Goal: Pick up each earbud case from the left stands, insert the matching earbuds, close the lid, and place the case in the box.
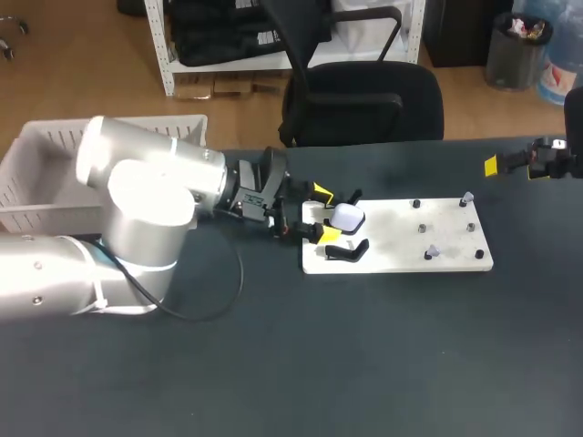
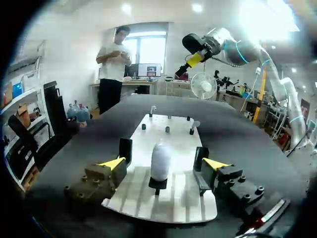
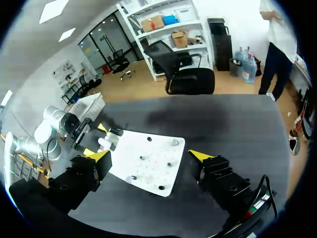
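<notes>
Yellow-tipped fingers of the left gripper (image 2: 164, 163) stand spread on either side of a smooth, rounded white earbud case (image 2: 160, 159), clear of it. The case sits upright on a black stand (image 2: 158, 184) at the white board's (image 1: 401, 248) left end. Past the board's right end the right gripper (image 3: 151, 155) hangs spread above open dark table (image 1: 364, 364). A white box (image 1: 36, 173) sits beyond the board's left end.

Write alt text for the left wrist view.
The left gripper, open, straddles a white earbud case standing on its stand at the near end of a white board. The right gripper hangs far beyond the board.
</notes>
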